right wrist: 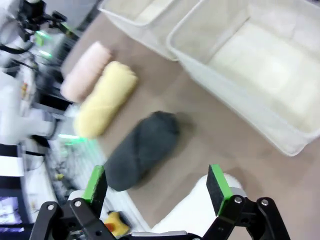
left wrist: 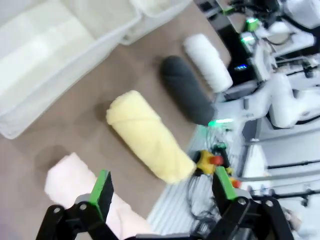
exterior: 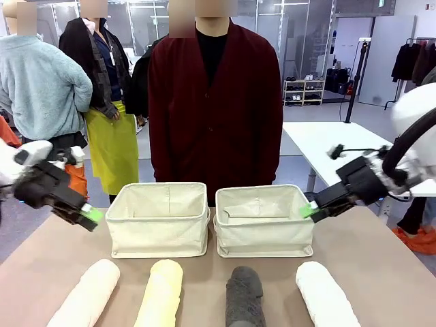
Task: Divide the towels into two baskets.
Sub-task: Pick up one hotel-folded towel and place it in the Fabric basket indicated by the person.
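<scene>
Hovering at the left side of the table, the left gripper [exterior: 90, 216] hangs in the air just outside the left-hand cream canvas basket [exterior: 158, 238]. Its green-padded fingers [left wrist: 102, 189] are spread wide with nothing between them. Over on the other side, the right gripper [exterior: 308, 211] sits close to the outer top corner of the right-hand cream canvas basket [exterior: 264, 240]. Its fingers [right wrist: 218, 184] stand wide apart too, gripping nothing. Both soft rectangular bins sit side by side mid-table, nearly touching, open tops up, in front of a person in a dark red cardigan [exterior: 214, 102] standing at the far edge.

And the towels? All four lie in a row on the brown tabletop [exterior: 381, 266], on the robot's side of the baskets and outside both bins. From the robot's left we have the cream-white rolled terry towel [exterior: 85, 296], the pale yellow rolled towel [exterior: 160, 293], the dark grey rolled towel [exterior: 244, 296] and the white rolled towel [exterior: 325, 294], each apart from its neighbour.

The left wrist camera looks down on the cream-white roll by its fingers, with the yellow one just beyond. The right wrist camera has the white roll beneath its fingers and the grey one next along.
</scene>
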You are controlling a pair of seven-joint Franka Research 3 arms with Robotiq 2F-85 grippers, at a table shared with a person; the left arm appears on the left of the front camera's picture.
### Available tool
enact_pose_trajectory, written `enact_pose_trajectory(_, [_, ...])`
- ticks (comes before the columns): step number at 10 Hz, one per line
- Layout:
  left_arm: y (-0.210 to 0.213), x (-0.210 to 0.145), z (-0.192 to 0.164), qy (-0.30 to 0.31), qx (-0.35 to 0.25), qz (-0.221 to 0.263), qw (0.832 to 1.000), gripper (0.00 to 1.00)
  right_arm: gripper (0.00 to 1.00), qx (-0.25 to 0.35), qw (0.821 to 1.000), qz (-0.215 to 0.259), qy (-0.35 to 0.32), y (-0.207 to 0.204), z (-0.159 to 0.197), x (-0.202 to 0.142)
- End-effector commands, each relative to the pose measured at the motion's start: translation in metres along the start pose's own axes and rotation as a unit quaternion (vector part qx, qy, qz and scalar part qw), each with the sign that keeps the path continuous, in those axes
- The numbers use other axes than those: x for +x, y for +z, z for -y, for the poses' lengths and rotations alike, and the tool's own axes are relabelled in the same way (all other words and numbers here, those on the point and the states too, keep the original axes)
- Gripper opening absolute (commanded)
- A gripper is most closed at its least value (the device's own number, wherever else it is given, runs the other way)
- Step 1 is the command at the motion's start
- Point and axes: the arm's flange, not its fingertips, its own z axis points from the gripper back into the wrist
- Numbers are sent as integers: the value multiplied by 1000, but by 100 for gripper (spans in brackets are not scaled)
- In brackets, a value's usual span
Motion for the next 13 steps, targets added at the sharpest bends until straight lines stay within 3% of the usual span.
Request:
enact_pose_trajectory(1, [39,-8,-44,42,-116,26,992,100,100,89,992,28,-85,36,40,-8])
enact_pose_trajectory(3, [86,-43,-73,53,-150,88,983,100,100,112,975,97,-168,95,69,-39])
enact_pose_trajectory(5, [144,-86,-94,55,-181,163,968,100,100,128,951,191,-205,162,90,-86])
enact_pose_trajectory(7, [189,-128,-111,77,-186,230,952,100,100,104,934,256,-226,216,100,-134])
enact_pose_trajectory(9, [221,-161,-118,92,-167,253,948,100,100,81,927,279,-236,248,97,-167])
enact_pose_trajectory(13, [230,-179,-116,114,-146,257,948,100,100,67,922,295,-240,266,99,-182])
